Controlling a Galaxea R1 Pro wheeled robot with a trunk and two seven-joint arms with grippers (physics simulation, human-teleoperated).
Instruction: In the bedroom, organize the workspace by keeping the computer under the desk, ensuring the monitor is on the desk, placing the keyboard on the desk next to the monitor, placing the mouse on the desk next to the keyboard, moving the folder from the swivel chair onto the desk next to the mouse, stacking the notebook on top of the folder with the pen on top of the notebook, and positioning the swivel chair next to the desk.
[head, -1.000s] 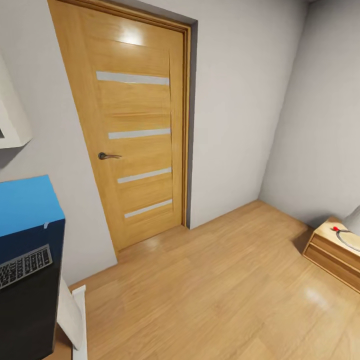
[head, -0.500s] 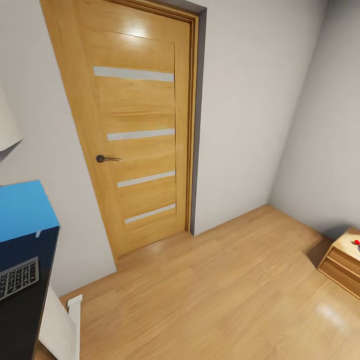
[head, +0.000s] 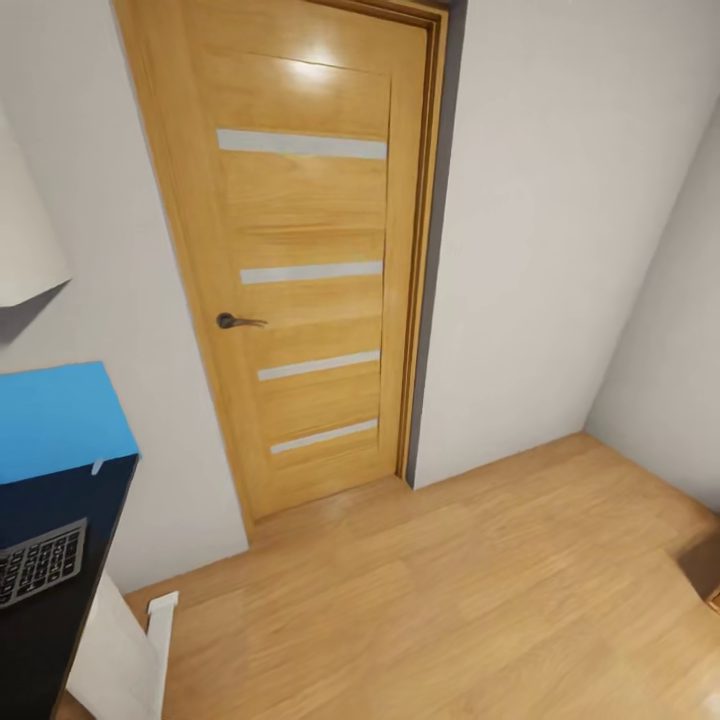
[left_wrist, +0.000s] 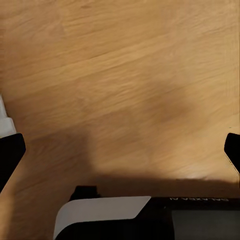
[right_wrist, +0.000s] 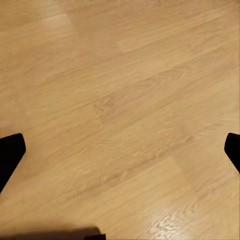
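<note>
**Robot facing a closed door, with the corner of the desk at its left**

The head view looks down at a closed oak door (head: 310, 260) with four pale horizontal strips and a dark lever handle (head: 238, 321), set in a grey wall. Light wood floor (head: 450, 590) spreads below it.

At the left edge of this view, the black surface (head: 45, 640) shows one end. A bright blue panel stands upright along its edge nearest the wall. Just in front of the blue panel, and apart from it, is the end of the dark keyboard (head: 38, 562), cut off by the picture's edge. A white panel (head: 120, 655) stands on the floor beside the surface.

Each wrist view looks straight down at bare wood floor. The left gripper (left_wrist: 120, 150) is released, its two black fingertips (left_wrist: 10, 155) spread wide and holding nothing. The right gripper (right_wrist: 120, 150) is likewise released and empty, fingertips (right_wrist: 11, 150) far apart.
</note>
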